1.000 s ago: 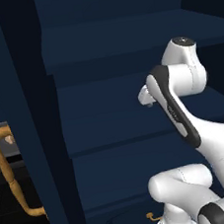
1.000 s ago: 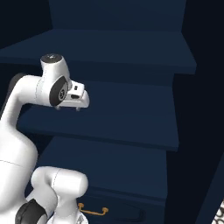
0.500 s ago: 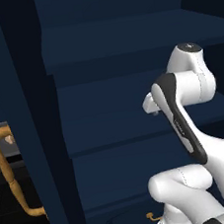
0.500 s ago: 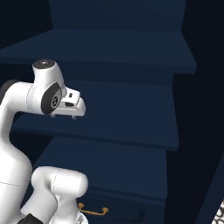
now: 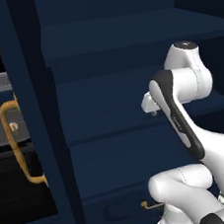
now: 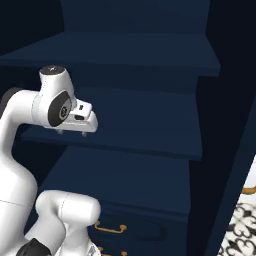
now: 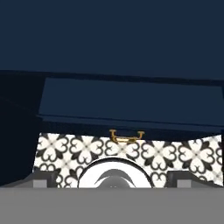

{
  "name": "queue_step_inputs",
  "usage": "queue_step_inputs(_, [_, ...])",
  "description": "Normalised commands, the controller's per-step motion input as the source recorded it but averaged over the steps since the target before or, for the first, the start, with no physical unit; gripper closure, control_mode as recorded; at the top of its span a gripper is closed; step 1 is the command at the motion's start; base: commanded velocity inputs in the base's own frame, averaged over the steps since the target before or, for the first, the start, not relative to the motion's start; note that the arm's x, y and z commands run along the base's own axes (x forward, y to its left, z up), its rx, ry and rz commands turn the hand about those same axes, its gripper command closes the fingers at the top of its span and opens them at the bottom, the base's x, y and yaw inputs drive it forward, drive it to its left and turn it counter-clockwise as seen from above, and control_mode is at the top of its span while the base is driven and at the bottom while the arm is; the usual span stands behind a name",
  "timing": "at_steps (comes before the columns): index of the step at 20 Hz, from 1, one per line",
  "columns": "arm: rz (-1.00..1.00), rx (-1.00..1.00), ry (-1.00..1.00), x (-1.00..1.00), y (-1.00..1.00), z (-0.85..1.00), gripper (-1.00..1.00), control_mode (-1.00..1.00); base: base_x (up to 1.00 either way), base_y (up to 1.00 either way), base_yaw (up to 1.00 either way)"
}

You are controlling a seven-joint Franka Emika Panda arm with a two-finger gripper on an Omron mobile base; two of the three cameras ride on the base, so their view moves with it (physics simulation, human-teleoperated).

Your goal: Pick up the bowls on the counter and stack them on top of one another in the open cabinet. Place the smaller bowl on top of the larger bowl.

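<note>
- the gripper [image 7: 112,181] hangs pointing down in front of the cabinet [image 5: 132,96]; in the hand view its two dark fingertips [image 7: 43,178] sit far apart at the bottom corners, spread about as wide as they go, with nothing between them.
- straight below the hand lies patterned black-and-white floor tile [image 7: 175,154], then a drawer front with a curved brass handle [image 7: 126,136].
- further in, the broad navy shelves [image 6: 140,117] look bare from both base cameras; no bowl is on them that i can see.
- neither the black bowl nor the tan one appears in these pictures, and the counter they sit on is not in front of the arm either.
- judgement: the step in hand is going for a bowl. do it well by keeping the wrist clear of the shelf lips, fetching the wider black bowl first so it forms the base, and closing on its rim squarely.
</note>
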Motion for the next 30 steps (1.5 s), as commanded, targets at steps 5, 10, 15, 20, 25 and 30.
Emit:
queue_step_inputs(5, [0.00, 0.00, 0.00, 0.00, 0.00, 0.00, -1.00, 1.00, -1.00, 0.00, -0.12])
queue_step_inputs(10, [0.00, 0.00, 0.00, 0.00, 0.00, 0.00, -1.00, 1.00, -0.82, 0.00, -0.47])
queue_step_inputs(15, [0.00, 0.00, 0.00, 0.00, 0.00, 0.00, -1.00, 1.00, -0.68, 0.01, -0.77])
queue_step_inputs(20, [0.00, 0.00, 0.00, 0.00, 0.00, 0.00, -1.00, 1.00, -0.71, 0.16, -0.84])
queue_step_inputs(25, [0.00, 0.00, 0.00, 0.00, 0.00, 0.00, -1.00, 1.00, -0.66, 0.11, -0.85])
queue_step_inputs(30, [0.00, 0.00, 0.00, 0.00, 0.00, 0.00, -1.00, 1.00, -0.41, 0.00, -0.85])
